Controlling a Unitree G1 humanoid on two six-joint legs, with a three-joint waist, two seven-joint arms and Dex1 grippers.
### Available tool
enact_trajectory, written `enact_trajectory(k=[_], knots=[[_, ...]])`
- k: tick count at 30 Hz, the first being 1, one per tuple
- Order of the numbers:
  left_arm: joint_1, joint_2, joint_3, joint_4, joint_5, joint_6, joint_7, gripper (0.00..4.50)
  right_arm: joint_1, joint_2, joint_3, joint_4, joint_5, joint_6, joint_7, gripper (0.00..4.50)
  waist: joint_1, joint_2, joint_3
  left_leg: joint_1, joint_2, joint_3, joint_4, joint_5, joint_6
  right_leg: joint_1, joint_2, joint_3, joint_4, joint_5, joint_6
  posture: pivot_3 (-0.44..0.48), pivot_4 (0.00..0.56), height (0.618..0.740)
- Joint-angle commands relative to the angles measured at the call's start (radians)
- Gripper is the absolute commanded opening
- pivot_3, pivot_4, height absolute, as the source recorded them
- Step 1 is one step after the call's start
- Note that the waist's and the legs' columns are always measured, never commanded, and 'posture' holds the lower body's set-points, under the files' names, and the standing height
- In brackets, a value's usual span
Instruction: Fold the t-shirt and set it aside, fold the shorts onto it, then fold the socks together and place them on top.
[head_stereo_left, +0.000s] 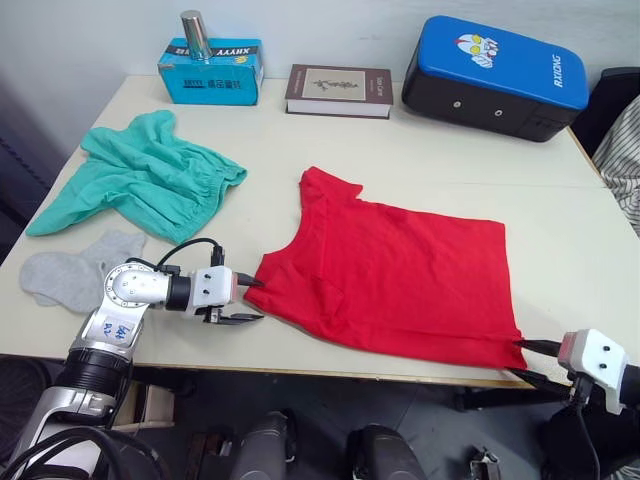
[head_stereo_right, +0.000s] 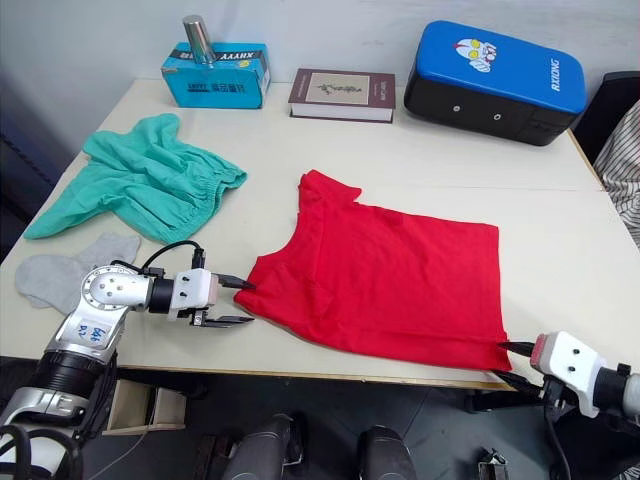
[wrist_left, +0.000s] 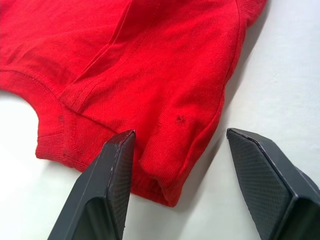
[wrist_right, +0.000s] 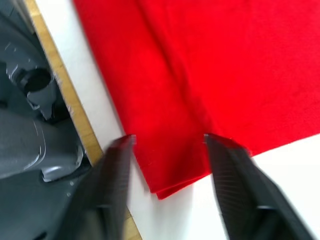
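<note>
Now the left gripper (head_stereo_left: 247, 300) stands with its jaws apart and holding nothing, just at the near left corner of the red t-shirt (head_stereo_left: 395, 275), and the right gripper (wrist_right: 167, 165) is only partly open, closing, and empty over the near right corner at the table (head_stereo_left: 440, 150) edge. I judge the cloth to be light, soft and limp, so it is best pinched at these two doubled corners, where the hem gives some body. Farther out lie the teal shorts (head_stereo_left: 145, 180), the grey socks (head_stereo_left: 75, 272) and a blue box (head_stereo_left: 212, 70) with a metal cylinder (head_stereo_left: 196, 35) on it; what it contains is hidden.
</note>
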Motion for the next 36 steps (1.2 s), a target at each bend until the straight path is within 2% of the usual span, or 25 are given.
enact_trajectory(k=[1,15,25,30,31,34,36], knots=[[0.018,0.015,-0.004,-0.013,0.007,0.01,0.001,3.07,-0.012,-0.014,-0.001,0.004,-0.013,-0.05,-0.004,1.8,0.0,0.0,0.0,0.0,0.0,0.0,0.0,0.0,0.0,0.0,0.0,0.0,0.0,0.0,0.0,0.0,0.15,0.74],[0.016,0.013,-0.008,-0.002,0.009,0.013,-0.002,3.07,0.002,-0.045,0.007,0.017,0.007,-0.019,0.07,1.8,0.0,0.0,0.0,0.0,0.0,0.0,0.0,0.0,0.0,0.001,0.0,0.0,0.0,0.0,0.0,0.0,0.15,0.74],[0.015,0.009,-0.01,0.005,0.012,0.01,0.002,3.07,-0.062,-0.051,0.051,0.139,-0.043,-0.08,0.062,1.8,0.0,0.0,0.0,0.001,0.0,0.0,0.0,0.0,0.0,0.001,0.0,0.0,0.0,0.0,0.0,0.0,0.15,0.74],[0.017,0.012,-0.013,0.008,0.015,0.016,-0.001,3.07,-0.092,-0.058,0.078,0.186,-0.046,-0.117,0.08,0.2,-0.001,0.0,0.0,0.002,0.0,0.0,0.001,0.0,0.0,0.003,0.0,0.0,-0.001,0.0,0.0,0.0,0.15,0.74],[0.016,0.012,-0.014,0.009,0.016,0.017,0.0,3.07,-0.097,-0.059,0.081,0.193,-0.046,-0.126,0.082,0.03,-0.001,0.0,0.0,0.003,0.0,0.0,0.001,0.0,0.0,0.004,0.0,0.0,-0.001,0.0,0.0,0.0,0.15,0.74],[0.046,0.022,0.001,-0.016,-0.005,0.061,-0.002,2.55,-0.11,-0.06,0.093,0.214,-0.04,-0.149,0.094,0.0,-0.001,0.0,0.0,0.003,0.0,0.0,0.001,0.0,0.0,0.005,0.0,0.0,-0.001,0.0,0.0,0.0,0.15,0.74],[0.099,0.047,0.033,-0.068,-0.04,0.112,-0.005,1.93,-0.115,-0.064,0.098,0.228,-0.037,-0.164,0.101,0.0,-0.004,0.0,0.0,0.004,0.0,0.0,0.0,0.0,0.0,0.005,0.0,0.0,-0.001,0.0,0.0,0.0,0.15,0.74]])
